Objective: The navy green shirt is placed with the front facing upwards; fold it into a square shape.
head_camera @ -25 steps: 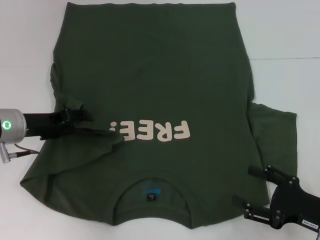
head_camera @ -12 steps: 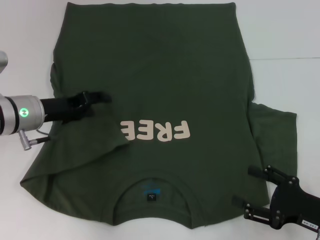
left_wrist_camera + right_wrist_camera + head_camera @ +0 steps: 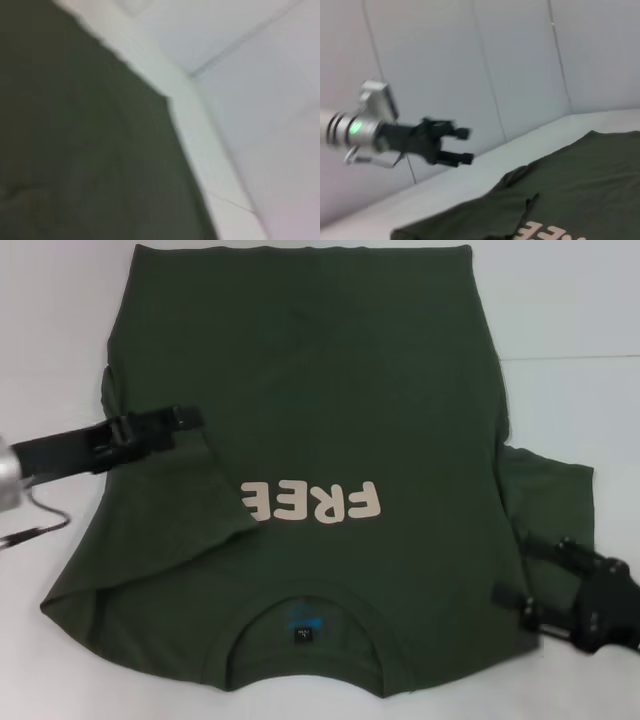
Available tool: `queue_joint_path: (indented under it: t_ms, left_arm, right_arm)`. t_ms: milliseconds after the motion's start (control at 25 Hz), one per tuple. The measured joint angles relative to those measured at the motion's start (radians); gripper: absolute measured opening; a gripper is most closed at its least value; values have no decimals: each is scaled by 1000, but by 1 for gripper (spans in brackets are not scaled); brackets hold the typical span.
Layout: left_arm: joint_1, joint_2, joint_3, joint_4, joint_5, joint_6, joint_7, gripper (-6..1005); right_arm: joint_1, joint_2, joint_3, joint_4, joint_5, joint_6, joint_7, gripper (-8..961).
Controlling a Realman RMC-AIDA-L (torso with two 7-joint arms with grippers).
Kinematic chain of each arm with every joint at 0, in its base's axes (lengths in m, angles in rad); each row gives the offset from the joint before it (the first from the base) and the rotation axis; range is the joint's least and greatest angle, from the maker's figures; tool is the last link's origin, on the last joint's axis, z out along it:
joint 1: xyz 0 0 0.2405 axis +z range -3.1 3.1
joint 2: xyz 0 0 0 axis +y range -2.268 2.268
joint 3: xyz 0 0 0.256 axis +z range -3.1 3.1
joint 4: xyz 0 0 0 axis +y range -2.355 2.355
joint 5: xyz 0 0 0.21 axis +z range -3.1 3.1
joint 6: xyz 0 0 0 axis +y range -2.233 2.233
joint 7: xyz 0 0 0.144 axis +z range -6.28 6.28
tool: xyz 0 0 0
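The navy green shirt [image 3: 340, 420] lies spread on the white worktop [image 3: 570, 320], front up, collar at the near edge and hem at the far edge, the cream "FREE!" lettering [image 3: 312, 502] reading upside down from the head camera. The left sleeve is folded in over the body, its flap [image 3: 175, 515] lying as a slanted panel that covers the end of the lettering. The right sleeve [image 3: 548, 502] is out flat on the worktop to the right. A small dark label [image 3: 300, 636] sits inside the neckline.

Left hand [image 3: 190, 420] is over the left side of the shirt, just above the top of that folded flap, arm reaching in from the left edge. In the right wrist view the left hand [image 3: 462, 146] shows clear of the cloth with its two fingers spread and nothing between them. The left wrist camera gives only a blur of green fabric against white.

Right hand [image 3: 530, 575] is at the near right, by the near end of the right sleeve, fingers spread wide, one tip at the sleeve, the other at the shirt's side edge; whether they touch the cloth cannot be told.
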Motion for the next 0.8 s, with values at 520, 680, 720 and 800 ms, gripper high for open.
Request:
queue_joint_path:
  t_ms: [520,680,720,800]
  left_arm:
    - [143,7,-139,143,103,420,483,770]
    - [173,-10,-138,169,132,437,635,773]
    - [182,-14,-139,178,132,441,667,773]
    - [202,-25,-142,198,132,454,743,774]
  right_arm:
    - [190,-78,-49,-520,-251,-112,1103,889]
    - [271,-108,-53,-589,-406,-135,1323,886]
    - [286,-113,-53,-605,-439,-141,1369,885]
    - [315,-119,-55,-636,-512,-161,1458,883]
